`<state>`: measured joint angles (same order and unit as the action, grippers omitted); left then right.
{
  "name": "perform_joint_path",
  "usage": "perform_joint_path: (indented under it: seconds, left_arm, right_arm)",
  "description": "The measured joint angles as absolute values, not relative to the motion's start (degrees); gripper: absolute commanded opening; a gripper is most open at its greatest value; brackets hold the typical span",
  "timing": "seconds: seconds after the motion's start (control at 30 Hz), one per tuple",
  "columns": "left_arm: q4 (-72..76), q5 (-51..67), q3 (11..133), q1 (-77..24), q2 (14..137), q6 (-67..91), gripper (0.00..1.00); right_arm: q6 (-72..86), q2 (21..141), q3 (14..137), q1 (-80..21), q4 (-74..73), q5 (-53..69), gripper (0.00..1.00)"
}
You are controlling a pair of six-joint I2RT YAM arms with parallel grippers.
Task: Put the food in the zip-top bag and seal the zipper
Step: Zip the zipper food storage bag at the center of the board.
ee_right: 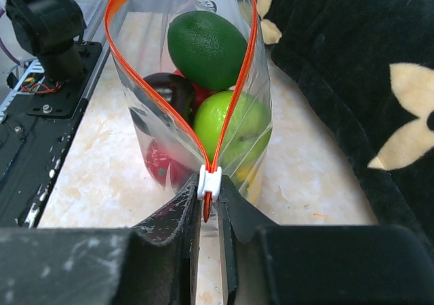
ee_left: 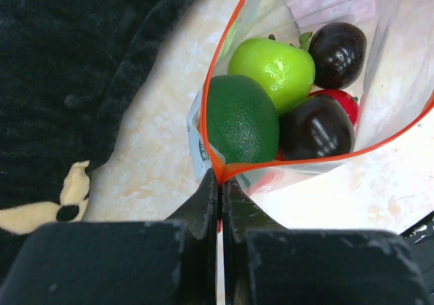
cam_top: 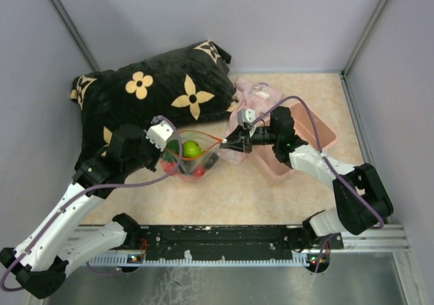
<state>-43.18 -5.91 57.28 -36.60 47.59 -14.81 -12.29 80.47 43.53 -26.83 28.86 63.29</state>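
Nearest the right wrist camera, the right fingers (ee_right: 183, 217) are seen almost closed, pinched on one end of the zipper (ee_right: 248, 41). A small white slider (ee_right: 209, 181) sits right at their tips. From this pinch the two orange-red edges part and spread away into a wide teardrop, so the mouth of the zip-top bag (ee_right: 135, 54) is open.

In the left wrist view, the left fingers (ee_left: 203, 203) are shown clamped tight on the opposite end of the same zipper, where the two edges meet in a point.

The food is already inside the bag, which rests on the pale marbled desk (ee_left: 152, 156) between the two arms. A dark green oval fruit (ee_left: 241, 118), a lime green apple (ee_left: 271, 68), two dark brown fruits (ee_left: 337, 44) and a red fruit (ee_left: 347, 102) are visible through the clear plastic.

Seen from above, the zipper's long axis is stretched roughly left to right, from the left fingers to the right fingers, just in front of a black pillow with cream flowers (cam_top: 149, 95). A pink bin (cam_top: 319, 132) lies behind the right arm.

The sealing is judged not yet begun. The slider lies at the right arm's end, so the closing run would have to be made along the strip towards the left fingers, with that far end held as the anchor.
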Motion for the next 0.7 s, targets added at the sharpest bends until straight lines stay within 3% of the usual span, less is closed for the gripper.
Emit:
perform_joint_path:
  seconds: [0.47, 0.6, 0.7]
  left_arm:
    - [-42.4, -5.8, 57.2, -36.6, 47.5, -14.8, 0.00]
    - [-42.4, -5.8, 57.2, -36.6, 47.4, -14.8, 0.00]
    - [-42.3, -5.8, 57.1, -36.6, 47.2, -14.8, 0.00]
  right_arm:
    - [-12.2, 81.7, 42.7, -26.8, 32.0, 64.6, 0.26]
    - [-12.2, 82.0, 42.7, -26.8, 32.2, 64.6, 0.22]
    - [-12.2, 82.0, 42.6, -26.8, 32.6, 64.6, 0.14]
